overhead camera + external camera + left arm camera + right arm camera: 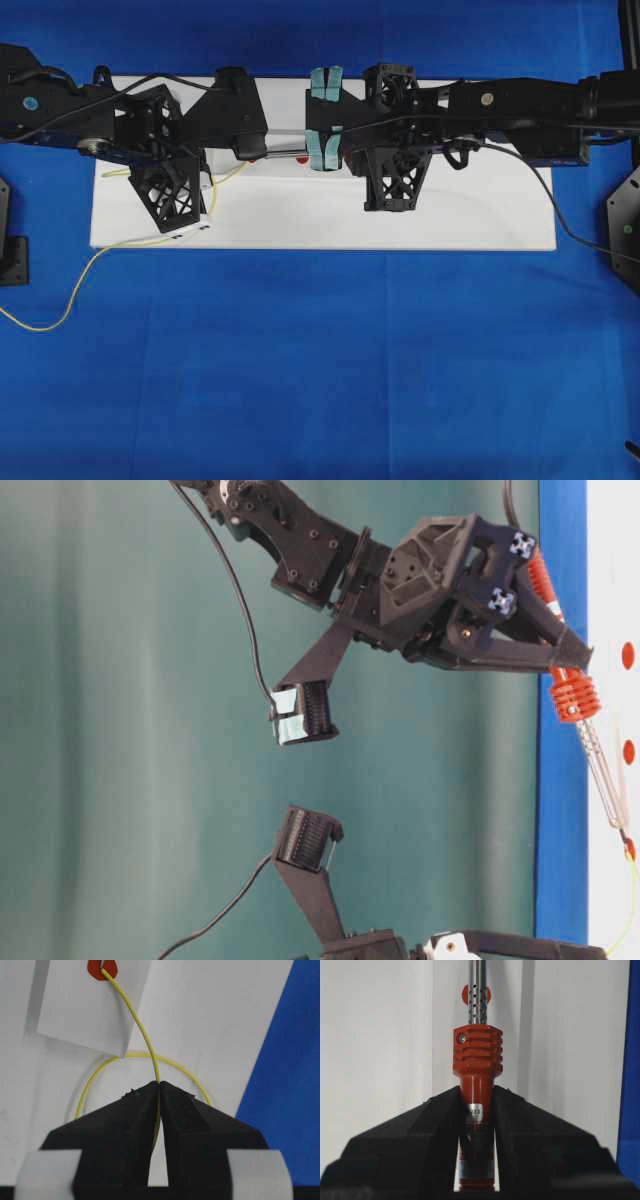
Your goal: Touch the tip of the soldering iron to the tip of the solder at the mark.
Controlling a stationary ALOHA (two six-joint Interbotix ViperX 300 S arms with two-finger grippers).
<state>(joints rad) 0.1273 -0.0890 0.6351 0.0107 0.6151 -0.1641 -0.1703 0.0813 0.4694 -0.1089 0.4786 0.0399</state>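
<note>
My left gripper [159, 1084] is shut on the solder [142, 1035], a thin yellow wire. The wire rises from the jaws, and its cut tip lies on a red mark [95, 969] on the white board. My right gripper [476, 1092] is shut on the orange-red handle of the soldering iron [476, 1060]. Its perforated silver shaft [477, 985] passes over another red mark and leaves the top of the right wrist view. At table level the soldering iron [571, 695] slants down, its dark tip close to the solder's end [631, 850]. Contact cannot be made out.
The white board [450, 215] lies on a blue cloth [320, 370]. Slack solder loops off the board's front edge near the left corner onto the cloth [60, 320]. The iron's black cord [560, 215] trails off to the right. Two more red marks [628, 655] show on the board.
</note>
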